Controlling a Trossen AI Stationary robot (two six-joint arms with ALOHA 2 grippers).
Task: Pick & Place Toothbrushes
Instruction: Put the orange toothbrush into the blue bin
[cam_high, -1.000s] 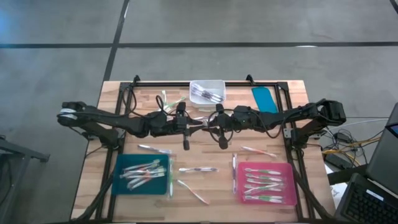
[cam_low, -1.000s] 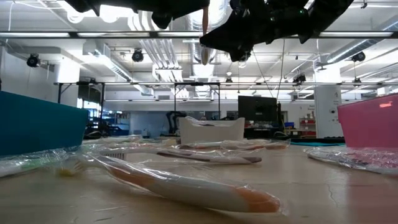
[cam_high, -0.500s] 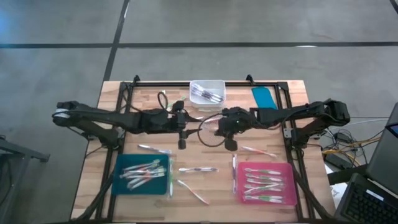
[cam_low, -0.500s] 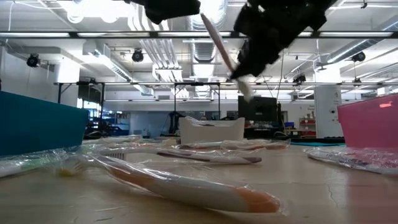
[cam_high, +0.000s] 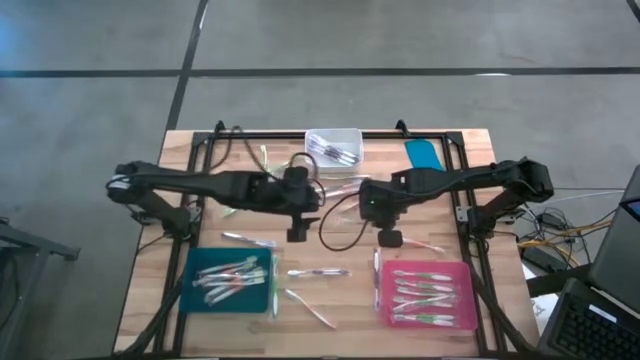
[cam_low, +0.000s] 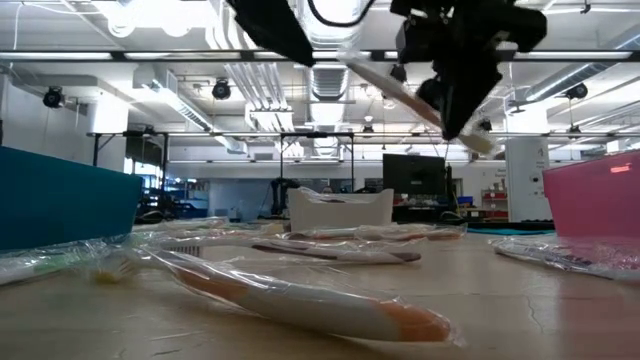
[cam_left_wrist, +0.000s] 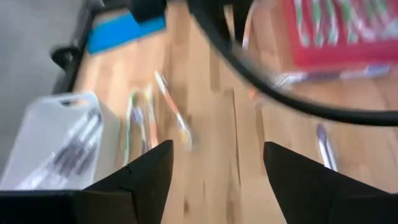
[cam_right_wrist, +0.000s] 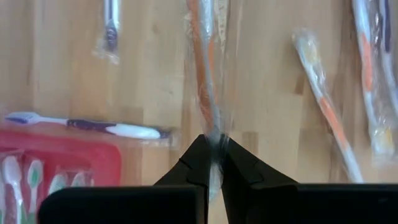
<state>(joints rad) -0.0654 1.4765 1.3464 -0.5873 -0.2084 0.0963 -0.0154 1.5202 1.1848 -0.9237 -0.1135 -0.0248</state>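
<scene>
wooden table (cam_high: 330, 300), trays at the near edge. left gripper (cam_high: 297, 231) has spread wide and let go — right gripper (cam_right_wrist: 211, 163) now pinches the wrapped toothbrush (cam_low: 420, 92) alone, aloft mid-table. handover looks done; left gripper likely takes it back next.

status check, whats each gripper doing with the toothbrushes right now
Right gripper shut on a wrapped orange toothbrush, held above mid-table. Left gripper open, empty, hovering mid-table. Nothing in the way.
</scene>
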